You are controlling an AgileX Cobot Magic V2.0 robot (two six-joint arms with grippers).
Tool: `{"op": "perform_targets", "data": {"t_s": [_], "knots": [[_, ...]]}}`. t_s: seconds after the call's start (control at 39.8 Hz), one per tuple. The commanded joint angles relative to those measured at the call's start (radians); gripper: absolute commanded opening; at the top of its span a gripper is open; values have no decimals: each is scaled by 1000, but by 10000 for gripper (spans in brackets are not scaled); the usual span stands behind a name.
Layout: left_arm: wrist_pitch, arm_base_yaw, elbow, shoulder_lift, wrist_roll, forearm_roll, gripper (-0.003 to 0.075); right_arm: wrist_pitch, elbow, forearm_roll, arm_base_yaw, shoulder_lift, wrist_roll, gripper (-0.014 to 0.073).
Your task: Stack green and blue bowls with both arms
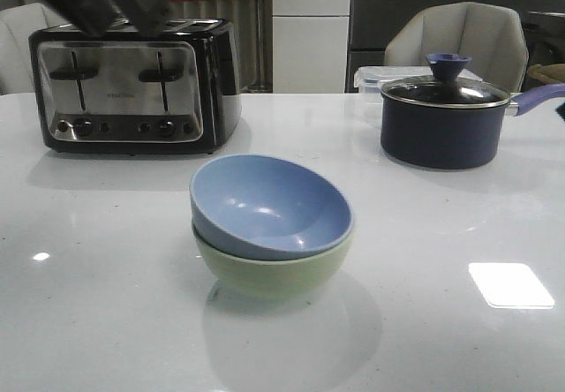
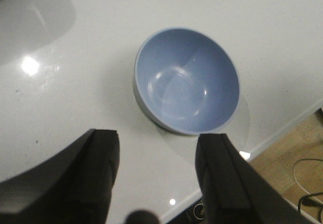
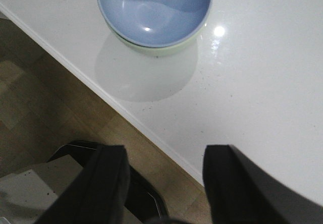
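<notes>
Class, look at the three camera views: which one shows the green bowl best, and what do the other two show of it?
The front view: the green bowl shows its whole near side under the blue bowl, which sits tilted in it. The right wrist view shows only a thin green edge. In the left wrist view, the blue bowl hides almost all of it.

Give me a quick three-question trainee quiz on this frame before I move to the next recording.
1. True or false: the blue bowl sits inside the green bowl.
2. Which appliance stands behind the bowls on the robot's left? A) kettle B) toaster C) blender
3. Fill in: the left pincer and right pincer are both ____ and hold nothing.

Key: 1 true; 2 B; 3 open.
</notes>
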Motion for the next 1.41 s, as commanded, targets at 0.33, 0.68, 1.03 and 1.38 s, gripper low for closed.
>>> {"op": "perform_targets", "data": {"t_s": [0.33, 0.68, 1.03, 1.38], "knots": [[-50, 2, 297, -449, -98, 135, 421, -3, 19, -87, -2, -160, 40, 453], [-57, 2, 311, -503, -98, 180, 330, -14, 27, -103, -2, -165, 40, 389], [-51, 2, 311, -503, -98, 180, 96, -13, 27, -103, -2, -165, 40, 36], [-53, 2, 311, -503, -98, 180, 95, -4, 27, -103, -2, -165, 40, 18]]}}
